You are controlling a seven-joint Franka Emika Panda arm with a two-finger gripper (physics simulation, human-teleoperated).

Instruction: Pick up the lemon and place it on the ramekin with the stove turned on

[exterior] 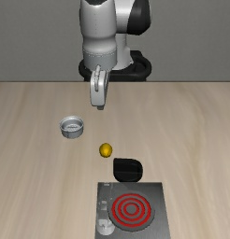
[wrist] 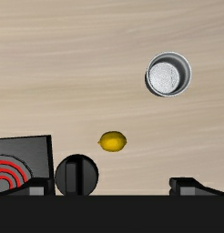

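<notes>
Wooden tabletop (exterior: 33, 159) — lemon (exterior: 106, 149) flat, long axis along the exterior view's depth

And here's the arm (exterior: 107, 28): big rounded shells, glossy white, fading to light grey where the shade falls. A black joint section (exterior: 137, 11) bulges out beside the white casing, smooth and curved. At its foot sits the base (exterior: 122, 67), black, low and broad, flaring out to both sides. The casing narrows now into the gripper (exterior: 98, 105), a pale grey blocky body with slim fingers and a darker slot running between them. Over to the wrist view: a dark grey fingertip (wrist: 198, 187), flat and wedge-shaped, joined to a plain black strip of the hand itself
</notes>
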